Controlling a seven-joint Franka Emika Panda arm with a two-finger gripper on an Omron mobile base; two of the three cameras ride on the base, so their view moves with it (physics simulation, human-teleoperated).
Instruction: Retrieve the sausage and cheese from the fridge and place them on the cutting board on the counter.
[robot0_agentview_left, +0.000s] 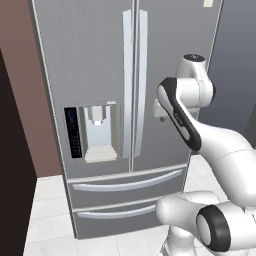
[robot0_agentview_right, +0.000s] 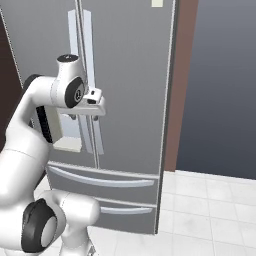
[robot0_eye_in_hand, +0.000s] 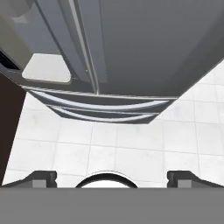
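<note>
Dark panel far left, then a reddish-brown wall behind. The fridge stands shut, both doors closed; water dispenser in the left door, the two long vertical handles side by side at the centre seam, two bottom drawers beneath, also closed. White tiled floor in front. Arm raised before the right door, hand near the handles at dispenser height, not touching them. The gripper points down toward the floor, its jaws spread wide with nothing between them. Dark grey wall to the right.
</note>
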